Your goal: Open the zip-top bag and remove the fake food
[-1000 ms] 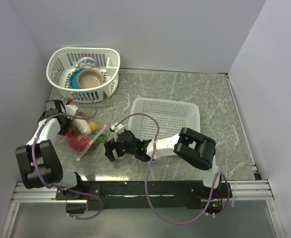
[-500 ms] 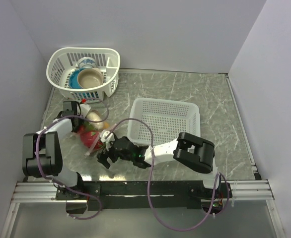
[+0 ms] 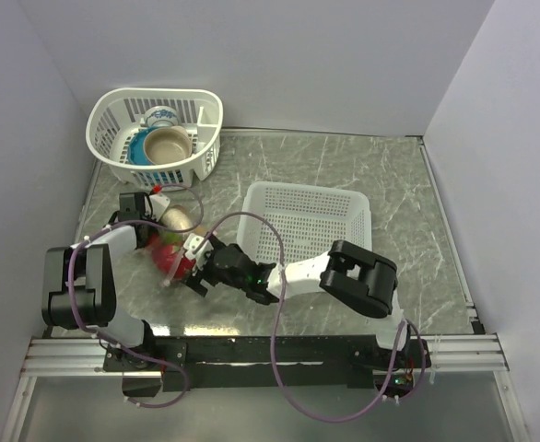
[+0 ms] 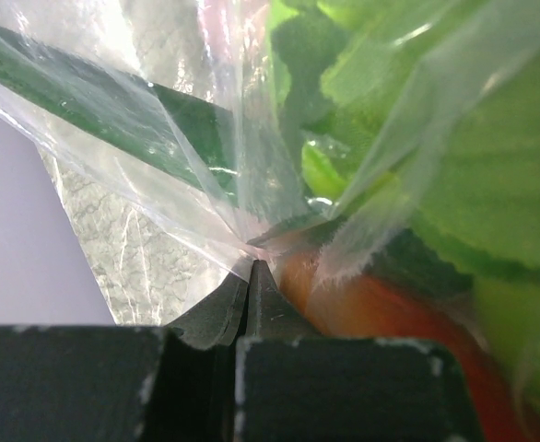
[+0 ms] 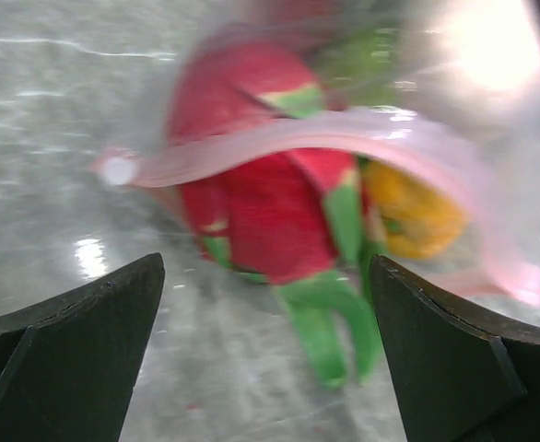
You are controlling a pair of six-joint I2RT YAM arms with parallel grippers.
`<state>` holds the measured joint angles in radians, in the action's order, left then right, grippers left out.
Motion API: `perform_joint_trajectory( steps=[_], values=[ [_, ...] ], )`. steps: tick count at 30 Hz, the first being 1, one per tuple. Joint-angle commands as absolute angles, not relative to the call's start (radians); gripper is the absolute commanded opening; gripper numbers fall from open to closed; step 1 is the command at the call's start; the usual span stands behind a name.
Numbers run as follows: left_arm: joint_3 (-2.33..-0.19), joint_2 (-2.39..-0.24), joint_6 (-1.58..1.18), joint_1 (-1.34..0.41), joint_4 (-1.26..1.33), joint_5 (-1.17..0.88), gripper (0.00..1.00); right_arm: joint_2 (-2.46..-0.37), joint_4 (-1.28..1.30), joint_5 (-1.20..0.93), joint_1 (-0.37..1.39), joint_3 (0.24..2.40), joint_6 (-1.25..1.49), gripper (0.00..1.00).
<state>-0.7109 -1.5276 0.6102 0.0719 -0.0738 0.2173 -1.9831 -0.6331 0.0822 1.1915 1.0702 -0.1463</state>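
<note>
The zip-top bag (image 3: pixel 170 241) lies bunched at the table's left, with its pink zipper strip (image 5: pixel 298 138) facing the right wrist camera. Inside it are a red dragon fruit (image 5: pixel 261 203) with green tips, an orange piece (image 5: pixel 417 216), and a white oblong (image 3: pixel 176 219). My left gripper (image 3: pixel 152 210) is shut on a fold of the bag's plastic (image 4: pixel 252 249). Green and orange food (image 4: pixel 371 304) shows through the film. My right gripper (image 5: pixel 266 261) is open, low over the table, right beside the bag's zipper edge and the dragon fruit (image 3: pixel 166 255).
A round white basket (image 3: pixel 159 91) with bowls and a cup stands at the back left. A rectangular white mesh basket (image 3: pixel 316 226) sits mid-table, just behind my right arm. Grey walls close in on the left and the back.
My left gripper has moved right and inward, dragging the bag and bunching it up. My right gripper has moved left, up to the bag's zipper edge.
</note>
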Motion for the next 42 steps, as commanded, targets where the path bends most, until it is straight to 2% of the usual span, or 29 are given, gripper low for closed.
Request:
perform_joint_trajectory(
  steps=[1,9,17,27,29,30,32,33,39,42],
  values=[
    [-0.672,-1.551,0.655,0.048,-0.259,0.178,0.01,-2.008,-0.625,0.048,1.158,1.158,-0.161,1.0],
    [-0.719,-1.534,0.585,0.008,-0.316,0.17,0.01,-2.115,-0.477,-0.069,1.161,1.354,-0.117,1.0],
    [-0.75,-1.542,0.502,-0.101,-0.388,0.141,0.01,-2.183,-0.431,-0.094,1.16,1.397,-0.063,1.0],
    [-0.733,-1.473,0.48,-0.144,-0.488,0.052,0.01,-2.259,-0.365,-0.113,1.158,1.45,-0.054,1.0],
    [-0.712,-1.48,0.486,-0.143,-0.468,0.081,0.01,-2.267,-0.336,-0.115,1.157,1.469,-0.054,0.92],
    [-0.701,-1.491,0.491,-0.141,-0.459,0.093,0.01,-2.266,-0.312,-0.117,1.154,1.473,-0.049,0.77],
    [-0.672,-1.514,0.502,-0.121,-0.418,0.145,0.01,-2.247,-0.319,-0.12,1.147,1.433,-0.025,0.62],
    [-0.667,-1.523,0.505,-0.109,-0.407,0.158,0.01,-2.212,-0.356,-0.118,1.146,1.404,-0.017,0.51],
    [-0.725,-1.58,0.518,0.044,-0.399,0.178,0.01,-2.067,-0.465,-0.091,1.146,1.165,0.049,0.32],
    [-0.747,-1.589,0.532,0.092,-0.385,0.201,0.01,-1.987,-0.485,-0.069,1.147,1.1,0.064,0.27]
  ],
)
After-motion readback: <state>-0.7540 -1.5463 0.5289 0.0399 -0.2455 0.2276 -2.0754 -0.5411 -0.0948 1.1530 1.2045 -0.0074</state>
